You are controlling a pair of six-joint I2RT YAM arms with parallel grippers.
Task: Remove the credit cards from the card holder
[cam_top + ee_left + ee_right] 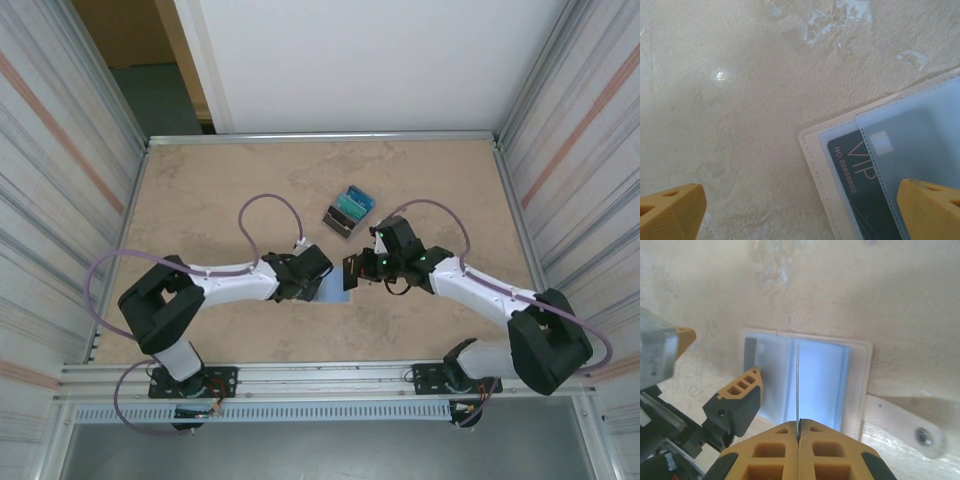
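The right gripper [798, 434] has its yellow jaws pressed together on a thin rectangular card [798, 390]. The right wrist view shows this card edge-on, standing upright over the open card holder; from above it shows a dark face.

The left gripper [800, 212] stands wide apart. One yellow fingertip [930, 210] is over the holder's clear pocket and the other [670, 212] is over bare surface; whether either touches what is below it cannot be told.

The small square cream folding card holder [860, 390] lies opened flat with its pale blue inside up. It sits between the two grippers, near the middle of the worktop and somewhat toward its near edge. Its short cream closing tab [900, 415], with a metal snap [923, 436], sticks out flat from one side. A dark grey card printed "VIP" [860, 175] sits in the clear pocket at one corner of the holder.

A clear box of teal and dark cards [349, 210] lies on the beige marbled worktop [200, 200] beyond the grippers, toward the far edge and apart from the holder.
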